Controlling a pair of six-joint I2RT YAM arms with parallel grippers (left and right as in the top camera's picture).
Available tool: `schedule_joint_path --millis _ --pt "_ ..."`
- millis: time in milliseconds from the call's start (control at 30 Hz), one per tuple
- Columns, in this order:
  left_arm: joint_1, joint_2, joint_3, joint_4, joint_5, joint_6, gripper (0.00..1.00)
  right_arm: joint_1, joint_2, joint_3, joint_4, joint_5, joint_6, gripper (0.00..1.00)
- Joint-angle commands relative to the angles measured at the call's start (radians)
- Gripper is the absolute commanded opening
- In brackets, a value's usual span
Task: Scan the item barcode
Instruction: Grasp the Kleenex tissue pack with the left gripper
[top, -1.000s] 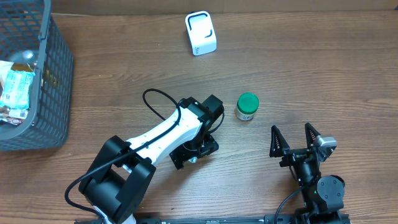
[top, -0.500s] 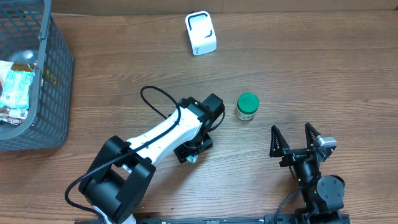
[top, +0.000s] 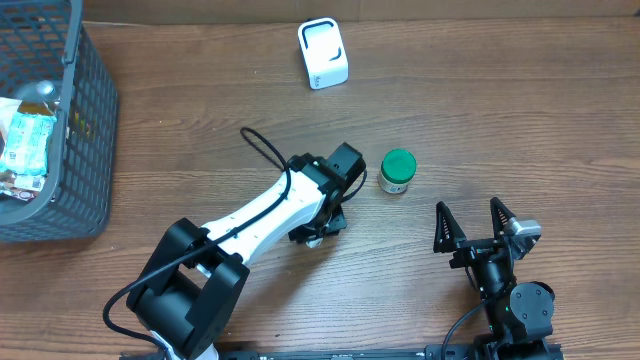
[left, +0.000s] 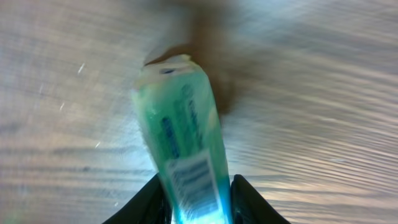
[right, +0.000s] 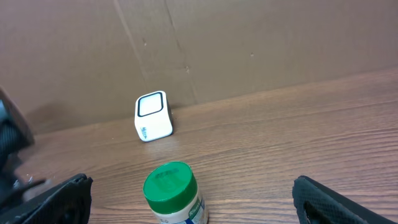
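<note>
Green tube (left: 183, 143) clasped between left fingers (left: 140, 208) at bottom of wrist frame, right fingers (top: 441, 228) spread wide, empty, lower right overhead.

Light: bright, even, over the wooden table (top: 500, 120).
Shadow: soft dark patch at 12 o'clock of the green tube (left: 186, 143).
Blur: left wrist view smeared; other views sharp.
</note>
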Motion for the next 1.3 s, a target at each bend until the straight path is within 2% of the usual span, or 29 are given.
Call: schedule_joint_path --millis 0,133,200,300,633,833,1267 --pt "0.006 -0.005 0.112 0.004 -0.016 0.172 0.34 -0.006 -0.007 -0.011 0.006 -0.005 -0.007 1.00" --pt "0.006 -0.005 0.163 0.038 -0.016 0.175 0.33 -0.006 -0.007 -0.011 0.006 -0.005 -0.007 1.00" --pt "0.006 -0.005 0.157 0.033 -0.017 0.175 0.43 -0.006 -0.007 -0.011 0.006 -0.005 -0.007 1.00" --pt "0.006 -0.005 0.151 0.030 -0.016 0.175 0.48 -0.006 -0.007 -0.011 0.006 -0.005 -0.007 1.00" --pt "-0.003 -0.005 0.095 0.081 -0.014 0.130 0.42 -0.006 -0.007 -0.011 0.006 -0.005 -0.007 1.00" --pt "-0.003 -0.005 0.088 0.097 -0.009 0.095 0.48 -0.006 -0.007 -0.011 0.006 -0.005 -0.007 1.00" --pt "-0.048 -0.005 0.088 0.115 -0.018 0.041 0.55 -0.006 -0.007 -0.011 0.006 -0.005 -0.007 1.00"
